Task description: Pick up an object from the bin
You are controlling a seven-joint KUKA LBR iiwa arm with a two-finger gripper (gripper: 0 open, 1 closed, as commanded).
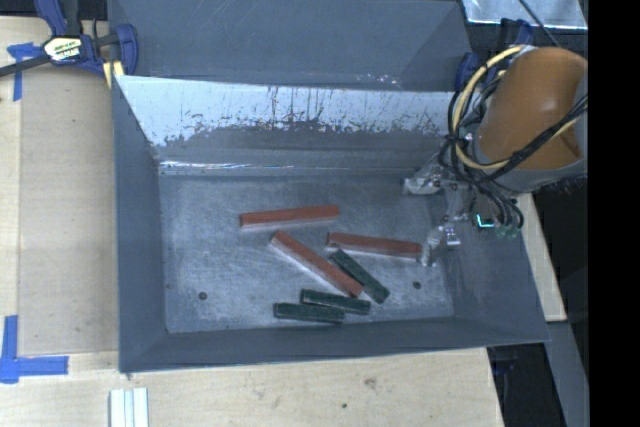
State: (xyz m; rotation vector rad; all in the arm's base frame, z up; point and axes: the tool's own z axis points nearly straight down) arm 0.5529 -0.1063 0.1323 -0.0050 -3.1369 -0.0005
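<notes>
So, I'd call this the approach step, nothing picked yet. The claw [436, 245] is down low at the right side of the bin [220, 265], right at the right-hand tip of a reddish-brown bar [372, 244] that lies flat on the floor, running roughly left to right. Whether it's touching that tip or just beside it I can't make out, and I honestly can't tell if the claw is apart or together either (the cables and the orange wrist cover crowd that corner). Every piece looks to be lying on the bin floor. The bar's left end sits close to a little cluster: a slanted brown bar [315, 263] and a dark green stick [360, 277] leaning along it, with two more green sticks [320, 306] near the front wall and a third brown bar [290, 216] further back. My guess for the next move: get the claw straddling the bar across its narrow width, ideally a bit in from the tip so it doesn't swing, then close and lift straight up, keeping clear of the green stick beside it.
</notes>
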